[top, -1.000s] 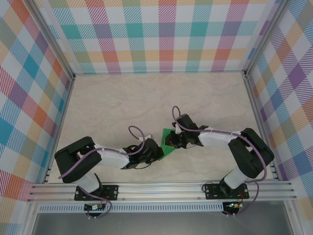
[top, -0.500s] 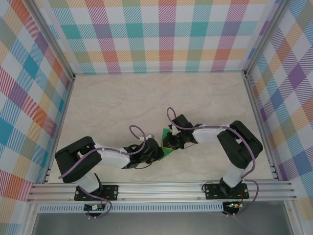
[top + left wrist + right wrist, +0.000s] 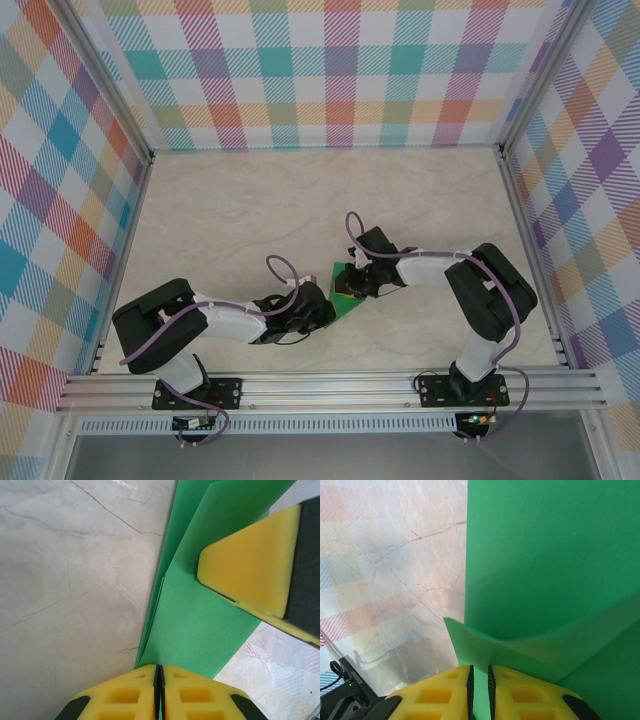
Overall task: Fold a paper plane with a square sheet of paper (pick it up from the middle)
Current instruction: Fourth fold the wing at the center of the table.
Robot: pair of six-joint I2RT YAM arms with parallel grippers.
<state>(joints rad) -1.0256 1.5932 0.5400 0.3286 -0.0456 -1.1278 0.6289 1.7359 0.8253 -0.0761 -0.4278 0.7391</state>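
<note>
Green, thin and matte, the sheet of paper lies partly folded a little in front of the table's middle, between the two arms. In the left wrist view the paper shows at least two layers, one straight edge running just inside another, and it rests flat on the surface. In the right wrist view the paper has a flap curling up near the fingers.

Left gripper: clenched on the near edge of the sheet, its yellow pads pressed together with green between them. Right gripper: part open at the paper, with a thin strip of green showing through the gap between its yellow pads. From the left wrist, one yellow finger of the right gripper shows over the far part of the sheet.

Surface: pale beige marble-patterned tabletop with thin brown veins, flat and somewhat glossy. Enclosure: multicoloured plaid wall panels on the far, left and right sides, held in aluminium posts. A ribbed aluminium rail runs along the near edge and carries both arm bases.
</note>
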